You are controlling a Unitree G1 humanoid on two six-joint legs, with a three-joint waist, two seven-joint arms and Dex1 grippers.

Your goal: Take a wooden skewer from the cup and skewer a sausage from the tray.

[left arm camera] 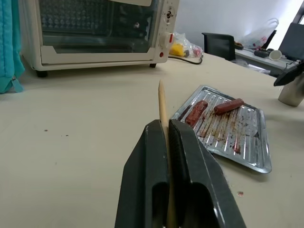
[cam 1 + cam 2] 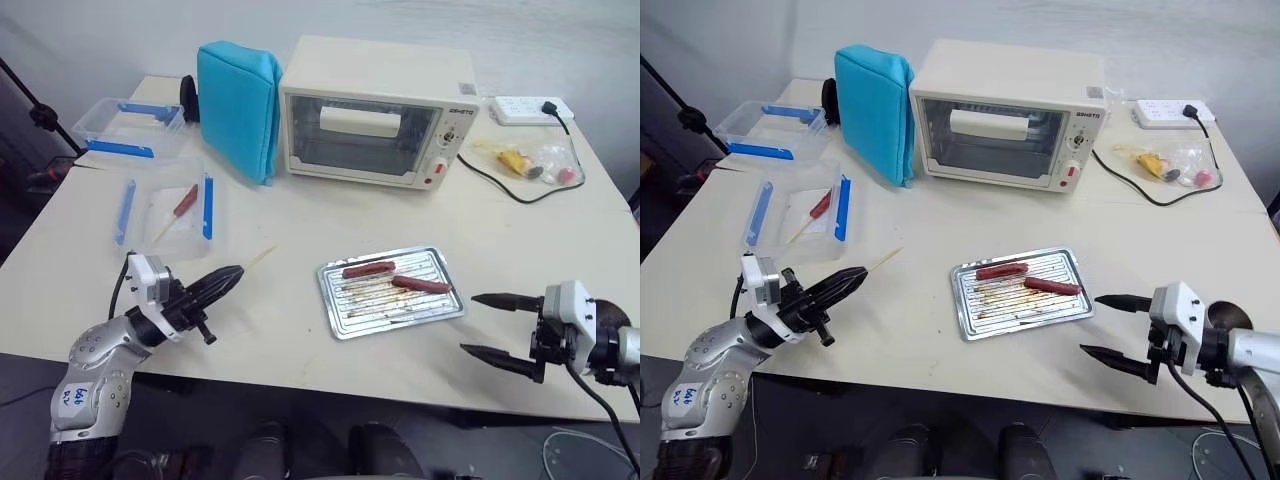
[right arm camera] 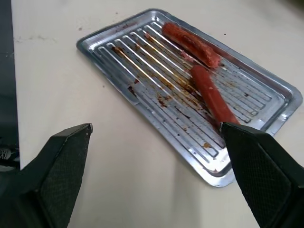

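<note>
Pale beige worktop fills my head cameras, with a cream toaster oven at the back and a turquoise padded cover leaning just beside it on my left. Behind the oven on my right lies a white power strip, its black cord running forward past a clear bag of small coloured items.

On my left, two clear plastic boxes with blue clips sit one behind the other; the nearer box has a red-tipped stick lying in it, the farther box stands near the worktop's back corner.

My left pincer hangs low over the front left of the worktop, its two black fingers pressed together on the wooden skewer (the pale tip pokes out past the fingertips, aimed roughly toward the oven and the tray's side).

Toward the front, right of centre, the ridged metal tray lies flat, streaked with brown grease. Two sausages rest in its far half: the redder sausage lies toward the tray's right end, and the darker sausage lies just behind and to its left, their near ends close together.

My right pincer sits just off the tray's right end, fingers spread wide with nothing between them, pointing at the tray.
</note>
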